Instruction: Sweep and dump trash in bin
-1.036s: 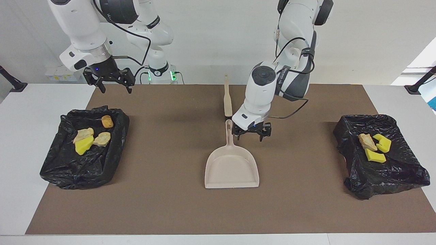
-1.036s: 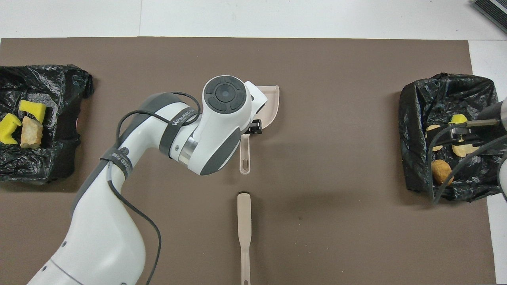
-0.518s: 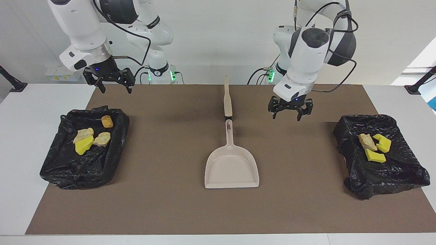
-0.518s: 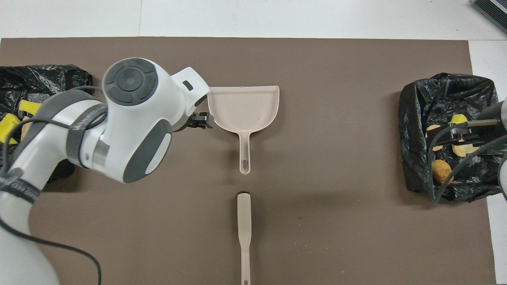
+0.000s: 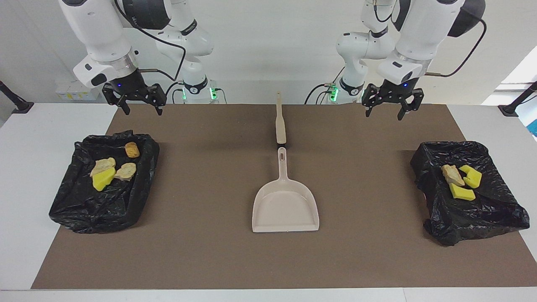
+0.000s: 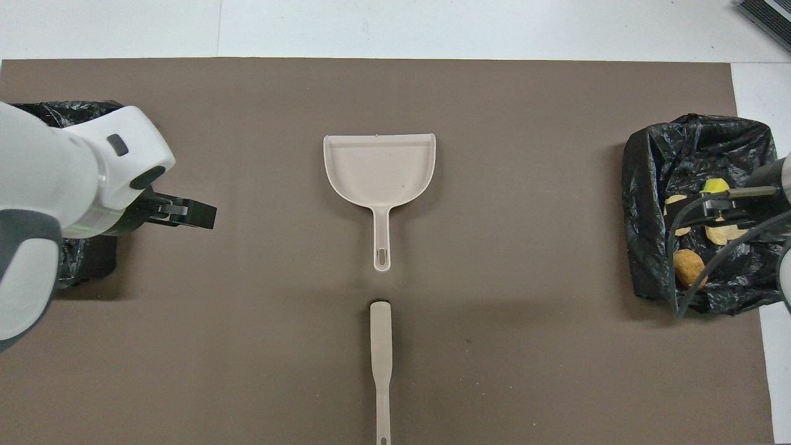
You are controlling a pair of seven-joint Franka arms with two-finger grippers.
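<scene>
The trash lies in two black-bagged bins. The bin [image 5: 84,212] at the right arm's end holds a yellow sponge piece [image 5: 102,179] and three tan lumps [image 5: 126,171]. The bin [image 5: 482,220] at the left arm's end holds two yellow pieces [image 5: 462,193] and a tan lump [image 5: 452,174]. A beige dustpan [image 5: 285,205] lies empty mid-mat, with the brush [image 5: 280,123] in line with its handle, nearer the robots. My right gripper [image 5: 142,110] hangs open and empty near the robots' edge of the mat, at the right arm's end. My left gripper [image 5: 384,113] hangs likewise at the left arm's end.
A brown mat [image 5: 201,251] covers most of the white table [image 5: 37,176]. In the overhead view the left arm covers most of its bin [image 6: 93,111], and the right arm's cables cross the other bin [image 6: 698,148].
The left arm has left the dustpan's handle, lifted and swung back toward its own end of the table. The dustpan, brush and right arm have not moved.
</scene>
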